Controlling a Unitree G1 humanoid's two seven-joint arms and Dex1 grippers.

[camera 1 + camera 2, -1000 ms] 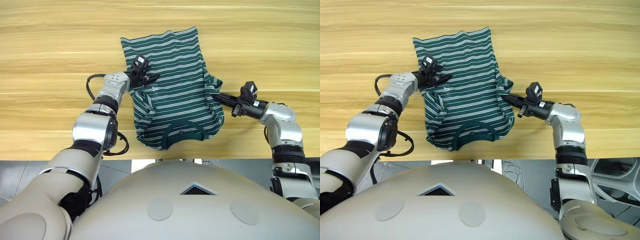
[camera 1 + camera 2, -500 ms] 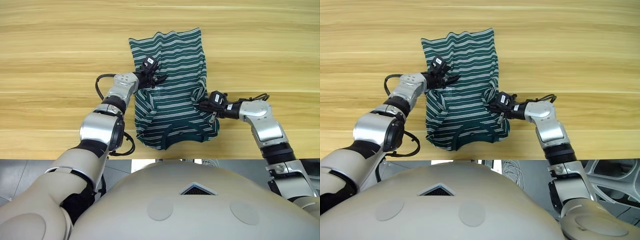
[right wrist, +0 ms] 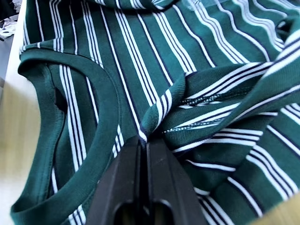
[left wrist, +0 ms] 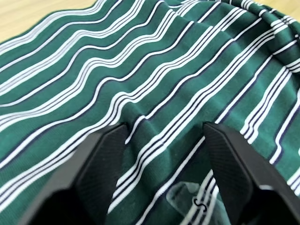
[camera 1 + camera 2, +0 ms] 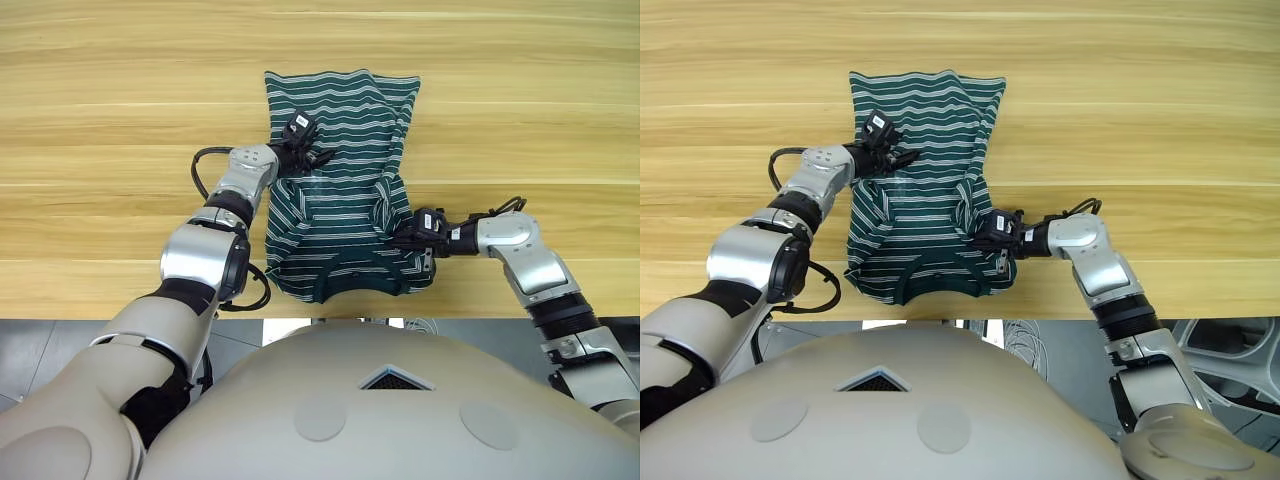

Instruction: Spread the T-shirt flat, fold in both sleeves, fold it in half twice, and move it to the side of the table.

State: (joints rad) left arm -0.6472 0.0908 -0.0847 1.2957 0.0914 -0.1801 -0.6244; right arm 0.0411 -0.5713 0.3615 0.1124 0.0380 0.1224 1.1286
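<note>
A dark green T-shirt (image 5: 345,115) with white stripes lies rumpled on the wooden table (image 5: 100,110), its collar (image 5: 345,272) toward the near edge. My left gripper (image 5: 306,152) rests on the shirt's left side below the far hem. It is open, its fingers (image 4: 101,168) spread on the fabric (image 4: 164,70). My right gripper (image 5: 398,238) is over the shirt's right side near the collar, shut on a pinched fold of the right sleeve (image 3: 197,103). The sleeve is drawn in over the body of the shirt.
Bare wooden tabletop stretches wide to the left, right and far side of the shirt. The table's near edge (image 5: 120,318) runs just below the collar. A black cable (image 5: 205,160) loops beside my left wrist.
My right gripper has pulled the right sleeve inward, over the shirt and toward the collar. The shirt's far hem has shifted right and bunched. My left gripper moved slightly right, then held.
</note>
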